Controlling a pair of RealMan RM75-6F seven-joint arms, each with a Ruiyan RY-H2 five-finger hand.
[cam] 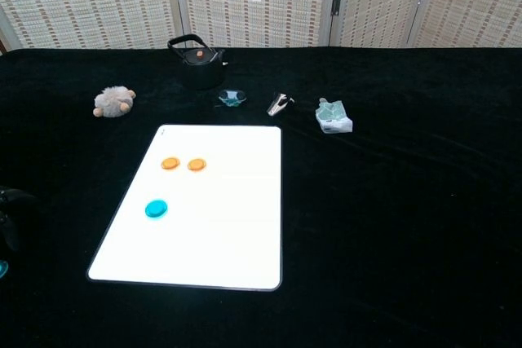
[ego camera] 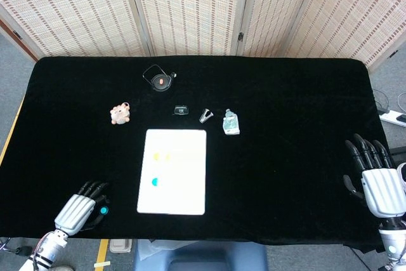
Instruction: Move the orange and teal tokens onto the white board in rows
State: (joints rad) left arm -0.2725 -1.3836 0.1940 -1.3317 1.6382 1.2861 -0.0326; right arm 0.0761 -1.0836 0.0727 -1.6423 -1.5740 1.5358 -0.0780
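Board: white board lies flat at lower centre of the black table, long side running away from the robot.
Tokens placed: two orange tokens side by side in the upper left part of the board; one teal token below them, under the left orange one.
Token outstanding: loose teal token on the cloth at lower left of the head view, well left of the board; the chest view shows only a sliver of it at the left edge.
Left hand: at lower left of the head view, fingers extended past the loose token, which lies beside the thumb side of the hand. It holds nothing. Contact with the token cannot be told.
Right hand: at the lower right table edge, fingers spread, empty, well apart from everything.
Step in hand (judgement): picking up the loose teal token with the left hand.
How to do it well: token is thin and flat on soft cloth, so pinch its rim with thumb and one finger, lift straight, then set it beside the placed teal token, under the right orange one, to complete the row.
Risk: pushing it off the near table edge.
Hard to make out: in the chest view the left hand is only a dark shape at the frame edge.
Other items: kettle, plush toy, small clip, crumpled packet along the far side, uninvolved.
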